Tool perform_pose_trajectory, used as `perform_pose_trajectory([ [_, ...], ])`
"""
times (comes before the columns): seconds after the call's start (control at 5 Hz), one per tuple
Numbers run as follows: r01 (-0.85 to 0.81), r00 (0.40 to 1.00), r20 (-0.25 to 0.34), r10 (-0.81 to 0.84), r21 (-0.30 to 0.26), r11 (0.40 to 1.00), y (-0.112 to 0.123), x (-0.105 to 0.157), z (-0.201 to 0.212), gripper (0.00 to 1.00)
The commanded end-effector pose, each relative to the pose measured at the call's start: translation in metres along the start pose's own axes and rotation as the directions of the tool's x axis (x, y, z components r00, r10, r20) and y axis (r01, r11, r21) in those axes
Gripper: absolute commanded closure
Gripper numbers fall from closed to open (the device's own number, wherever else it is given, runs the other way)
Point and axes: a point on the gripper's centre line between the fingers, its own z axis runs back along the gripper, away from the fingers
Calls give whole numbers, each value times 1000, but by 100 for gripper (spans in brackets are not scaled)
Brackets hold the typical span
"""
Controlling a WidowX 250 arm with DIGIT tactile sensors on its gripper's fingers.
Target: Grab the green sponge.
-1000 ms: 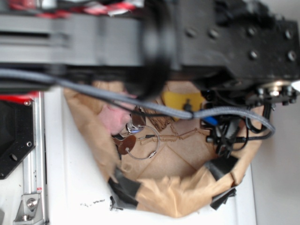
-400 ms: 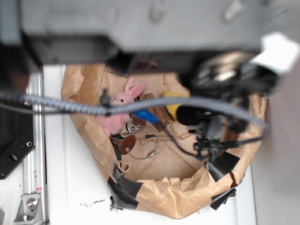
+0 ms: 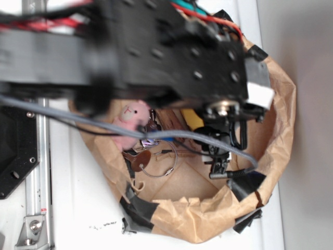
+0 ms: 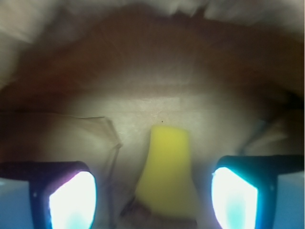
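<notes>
Gripper (image 4: 152, 195) spread wide; yellow sponge (image 4: 166, 171) between its fingers

Yellow sponge (image 4: 166, 174) between gripper (image 4: 153, 198) fingers

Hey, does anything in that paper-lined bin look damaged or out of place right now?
The brown paper lining is crumpled and torn along its rim, patched with black tape. The yellow sponge lies intact between the open gripper fingers. Nothing looks spilled.
</notes>
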Motion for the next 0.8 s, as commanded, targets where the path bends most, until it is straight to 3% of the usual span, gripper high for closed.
perform_pose_trajectory([
  [0.0, 61, 997, -56, -60, 33, 998, -20, 1, -30, 100],
  [0.2, 116, 991, -58, -118, -26, 993, -17, -2, -12, 100],
  [0.4, 153, 987, -34, -154, -38, 988, -11, 0, 29, 100],
  [0.6, 162, 986, 51, -161, -1, 987, -11, 1, 79, 100],
])
